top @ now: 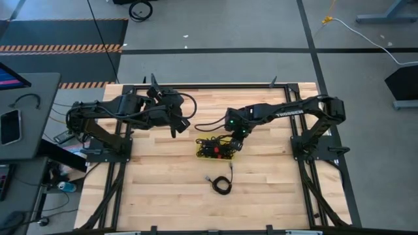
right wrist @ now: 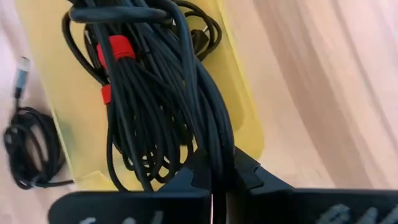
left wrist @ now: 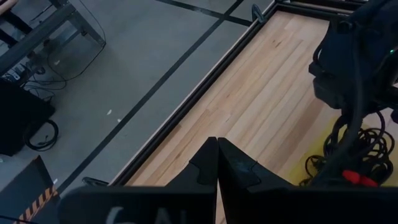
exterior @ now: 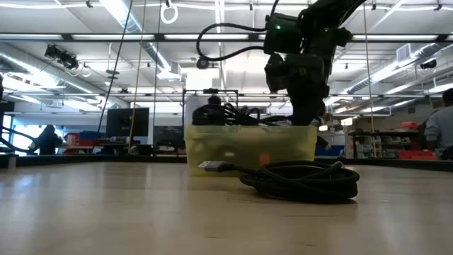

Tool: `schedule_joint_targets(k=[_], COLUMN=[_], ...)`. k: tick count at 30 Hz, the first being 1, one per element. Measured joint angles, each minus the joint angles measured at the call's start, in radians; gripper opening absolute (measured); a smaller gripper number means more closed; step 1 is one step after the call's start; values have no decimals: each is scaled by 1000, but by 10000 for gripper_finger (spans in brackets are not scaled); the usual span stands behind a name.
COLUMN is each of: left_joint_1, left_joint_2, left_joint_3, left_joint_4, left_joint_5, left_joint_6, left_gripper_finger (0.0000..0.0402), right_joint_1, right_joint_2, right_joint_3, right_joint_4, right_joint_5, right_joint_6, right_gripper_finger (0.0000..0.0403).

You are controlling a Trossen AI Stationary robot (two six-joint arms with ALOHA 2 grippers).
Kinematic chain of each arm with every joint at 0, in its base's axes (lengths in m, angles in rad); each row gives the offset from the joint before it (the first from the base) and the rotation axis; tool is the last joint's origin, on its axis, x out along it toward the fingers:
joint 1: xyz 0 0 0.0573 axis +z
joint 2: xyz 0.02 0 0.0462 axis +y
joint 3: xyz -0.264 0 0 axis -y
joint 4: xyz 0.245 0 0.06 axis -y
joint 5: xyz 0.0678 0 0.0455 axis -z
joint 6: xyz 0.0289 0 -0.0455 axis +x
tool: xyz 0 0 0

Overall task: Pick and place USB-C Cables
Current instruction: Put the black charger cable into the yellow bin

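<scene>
Right tool (right wrist: 214, 177) pinching cable bundle (right wrist: 155, 93) over yellow bin (right wrist: 239, 81)

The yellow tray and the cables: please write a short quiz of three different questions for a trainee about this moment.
1. True or false: every USB-C cable lies inside the yellow tray.
2. Which pincer is shut on a cable in the tray?
A. the left pincer
B. the right pincer
C. neither
3. Fill in the missing word: the loose cable lies on the wooden ____, apart from the tray.

Key:
1. False. One coiled cable lies on the table outside the tray.
2. B. Its fingers are closed on strands of the cable bundle, while the left pincer is shut on nothing above bare wood.
3. table
</scene>
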State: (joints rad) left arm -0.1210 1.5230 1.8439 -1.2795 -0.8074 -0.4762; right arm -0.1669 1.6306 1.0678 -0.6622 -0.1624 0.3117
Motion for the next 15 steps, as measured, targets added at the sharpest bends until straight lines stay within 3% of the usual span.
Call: schedule_joint_targets(k=[9, 15], left_joint_1=[0, 0], left_joint_2=[0, 0], left_joint_3=[0, 0], left_joint_4=[0, 0], left_joint_5=[0, 0], left_joint_6=[2, 2], left_gripper_finger=[7, 7], right_joint_1=[0, 3], right_joint_2=[0, 3], right_joint_3=[-1, 52], right_joint_4=[-32, -45], right_joint_5=[-16, -41], right_joint_6=[-40, -54], right_gripper_finger=[21, 95])
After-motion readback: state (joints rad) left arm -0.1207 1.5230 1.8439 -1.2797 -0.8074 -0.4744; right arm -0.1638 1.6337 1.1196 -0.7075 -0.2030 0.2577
